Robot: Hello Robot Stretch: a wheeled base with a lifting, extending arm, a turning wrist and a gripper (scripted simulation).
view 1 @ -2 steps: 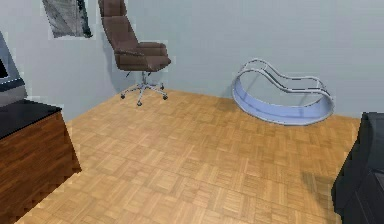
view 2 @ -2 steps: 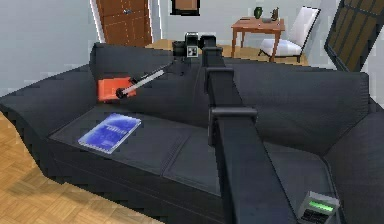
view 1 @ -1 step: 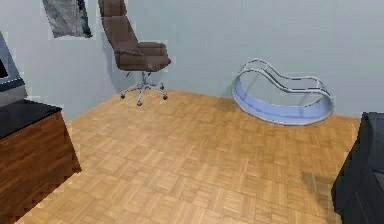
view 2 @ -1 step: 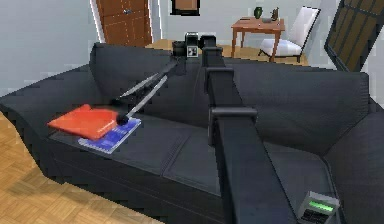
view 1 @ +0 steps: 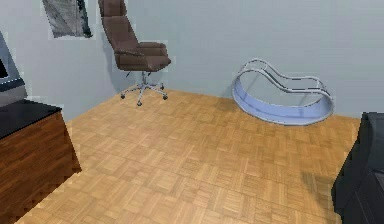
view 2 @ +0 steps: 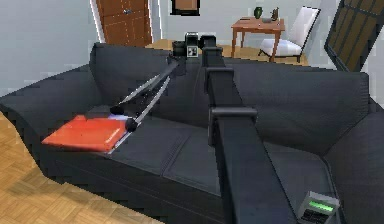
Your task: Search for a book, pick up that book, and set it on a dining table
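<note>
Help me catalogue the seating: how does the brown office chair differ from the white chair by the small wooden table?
Colour: the office chair is brown, the white chair pale. Base: the office chair stands on a wheeled star base, while the white chair's legs are too small to make out. Setting: the office chair stands by itself, while the white chair is drawn up beside the wooden table. Both stand upright and unoccupied.

The chair [view 1: 137, 48] and picture [view 1: 68, 18] are cut by the forward view's top edge. Whether the gripper [view 2: 124, 114], by the book [view 2: 85, 133], holds anything cannot be told; the small things [view 2: 259, 13] on the table [view 2: 246, 25] are unidentifiable.
</note>
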